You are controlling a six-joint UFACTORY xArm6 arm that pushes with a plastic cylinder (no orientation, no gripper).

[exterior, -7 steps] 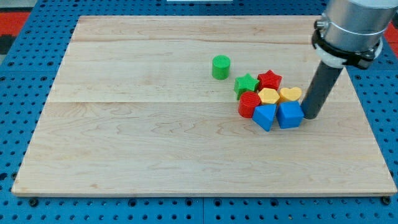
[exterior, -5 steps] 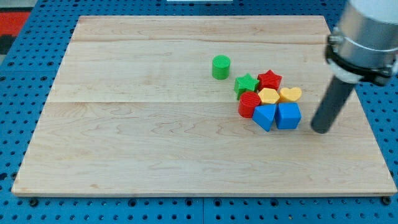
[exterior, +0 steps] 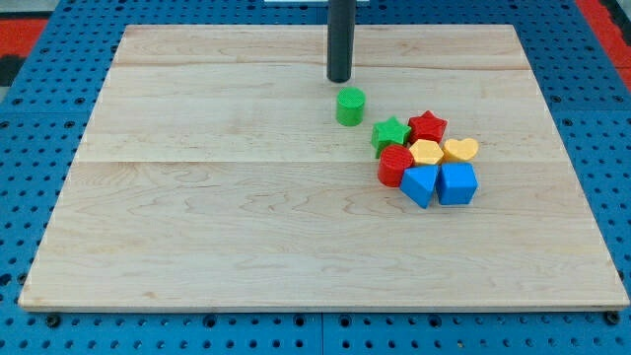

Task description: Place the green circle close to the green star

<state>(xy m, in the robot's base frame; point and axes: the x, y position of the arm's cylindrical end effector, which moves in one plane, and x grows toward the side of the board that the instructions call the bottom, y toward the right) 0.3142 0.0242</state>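
The green circle [exterior: 350, 106] stands alone on the wooden board, up and to the left of the green star [exterior: 390, 133], with a small gap between them. My tip [exterior: 339, 79] is just above the green circle toward the view's top, slightly left of it, and apart from it. The green star touches a cluster of other blocks at its right and bottom.
The cluster holds a red star [exterior: 428, 126], a yellow hexagon [exterior: 425, 152], a yellow heart [exterior: 460, 150], a red circle [exterior: 395, 165], a blue triangle-like block [exterior: 419, 184] and a blue cube [exterior: 457, 182]. The board's edge [exterior: 296, 306] borders blue pegboard.
My rod has moved from right of the blue cube, first slightly right and down, then far up and left to just above the green circle. No block has moved except the blue cube, which has shifted slightly left.
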